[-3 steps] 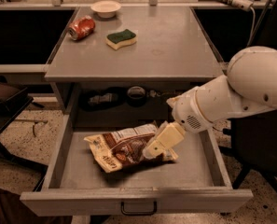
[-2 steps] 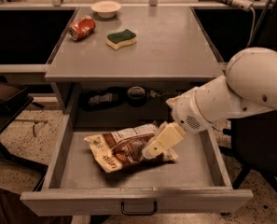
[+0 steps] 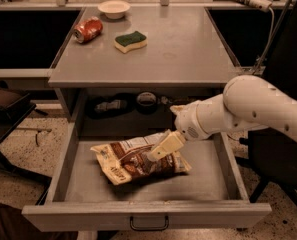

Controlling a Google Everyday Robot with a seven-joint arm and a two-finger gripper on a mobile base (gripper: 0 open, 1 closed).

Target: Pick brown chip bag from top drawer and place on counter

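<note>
The brown chip bag (image 3: 133,164) lies flat in the open top drawer (image 3: 148,215), a little left of its middle, with cream-yellow ends and a dark brown centre. My gripper (image 3: 164,148) reaches in from the right on the white arm (image 3: 253,109) and sits on or just above the bag's right half. The grey counter (image 3: 188,49) is directly above the drawer.
On the counter stand a red can (image 3: 88,29) lying on its side, a white bowl (image 3: 114,8) and a green-and-yellow sponge (image 3: 130,40), all at the back left. Dark items sit in the shelf gap (image 3: 138,103) behind the drawer. A dark chair (image 3: 5,101) is at left.
The arm has lowered and the gripper has shifted slightly left over the bag. The bag lies where it was.
</note>
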